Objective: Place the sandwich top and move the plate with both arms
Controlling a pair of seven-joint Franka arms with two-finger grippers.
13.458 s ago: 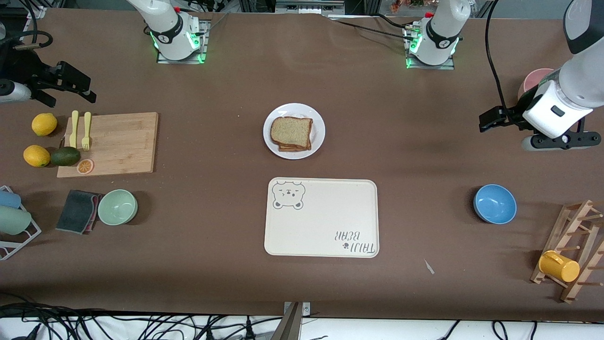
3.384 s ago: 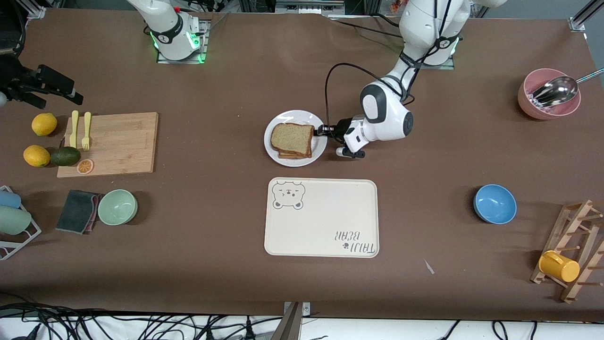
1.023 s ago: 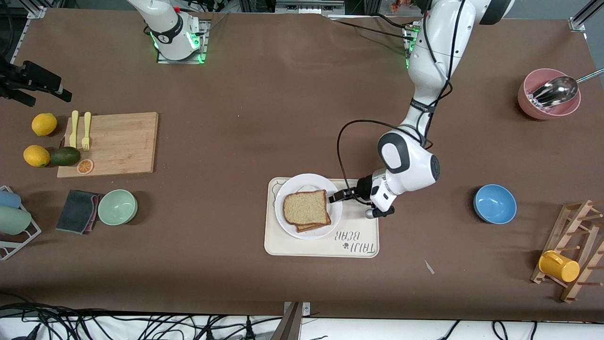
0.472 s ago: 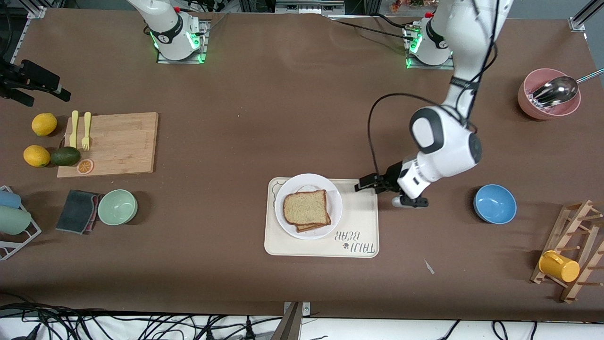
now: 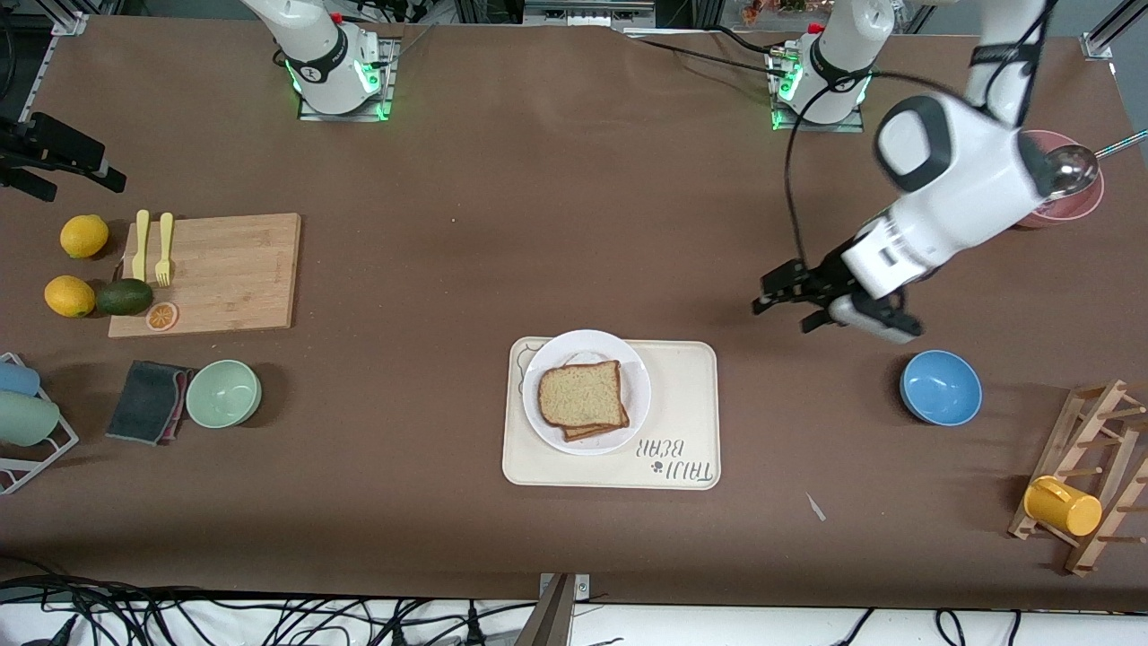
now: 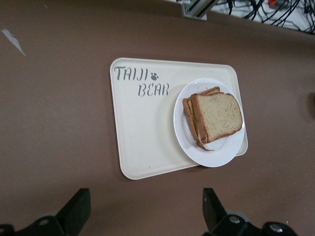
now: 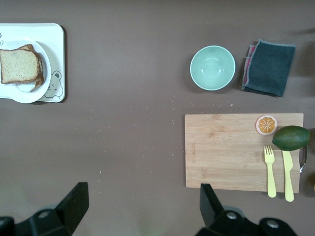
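Stiff, slippery plate (image 5: 587,392) on the tray (image 5: 682,422): grip its bare rim. Soft bread (image 5: 580,394). Left claw (image 5: 787,296) wide over bench; right claw (image 5: 54,161) wide, waiting.

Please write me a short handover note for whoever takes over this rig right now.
Left end effector: open, empty, in the air over bare table between the tray and the blue bowl.
Right end effector: open, empty, waiting at the right arm's end of the table, above the lemons.
Plate: on the bear-print tray, toward the bear picture's corner, its rim slightly over the tray's edge.
Sandwich top: lies on the stacked slices on the plate, slightly askew.
Done: top placed, plate on the tray.
Left: nothing obvious; perhaps park both arms.
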